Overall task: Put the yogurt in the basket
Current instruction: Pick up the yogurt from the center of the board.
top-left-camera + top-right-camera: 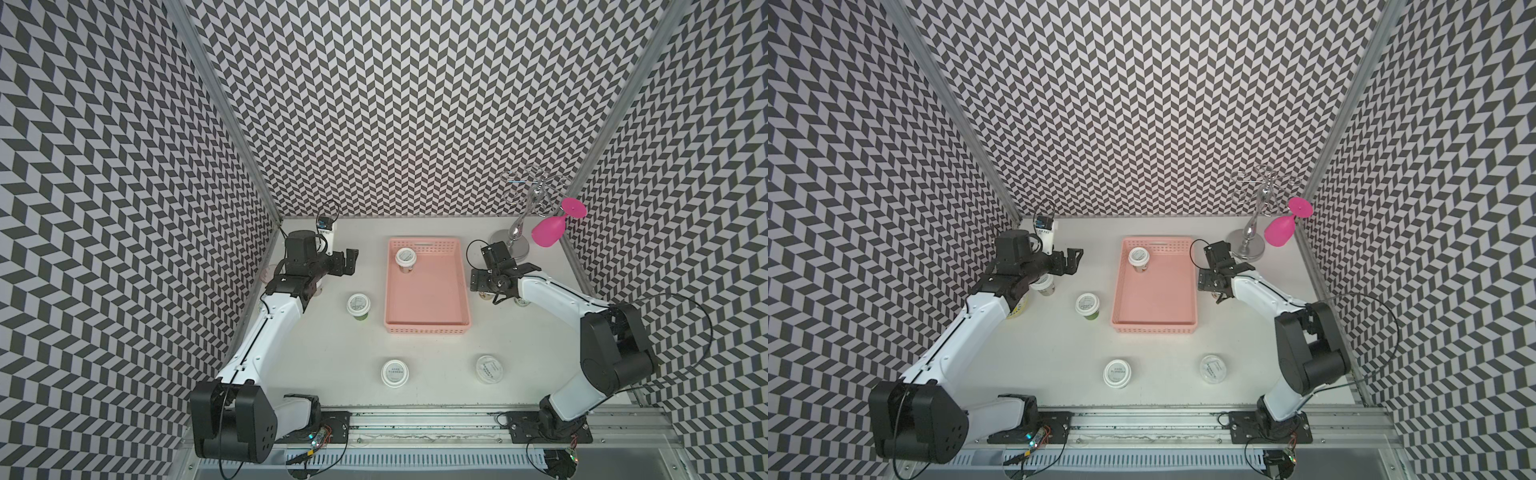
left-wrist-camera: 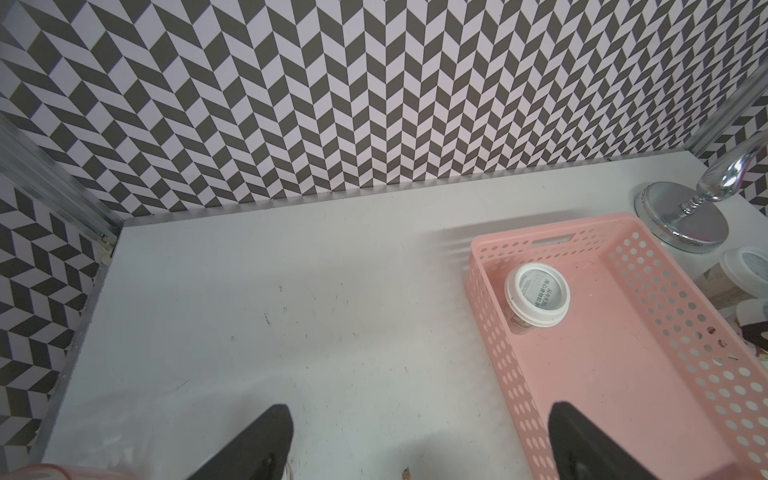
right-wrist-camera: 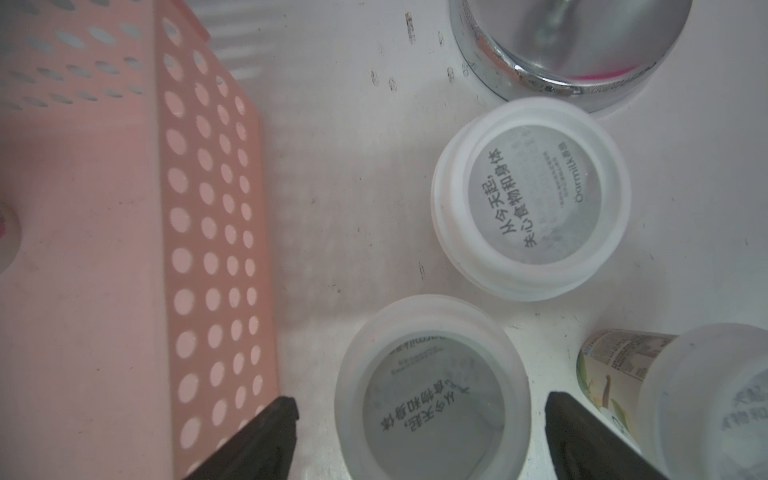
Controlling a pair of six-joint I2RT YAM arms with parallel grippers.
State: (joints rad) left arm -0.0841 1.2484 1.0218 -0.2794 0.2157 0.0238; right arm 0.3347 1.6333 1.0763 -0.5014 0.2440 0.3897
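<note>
The salmon-pink basket lies mid-table in both top views. One yogurt stands upright in its far left corner. Three yogurt cups stand on the table: a green-labelled one left of the basket and two near the front edge. Another sits under my left arm. My left gripper is open and empty above bare table, left of the basket. My right gripper is open, its fingers either side of a yogurt lid without touching, beside the basket wall.
Two more yogurt cups stand close to the straddled one. A chrome glass stand with a magenta wine glass hanging on it fills the far right corner. Patterned walls close in the left, right and back.
</note>
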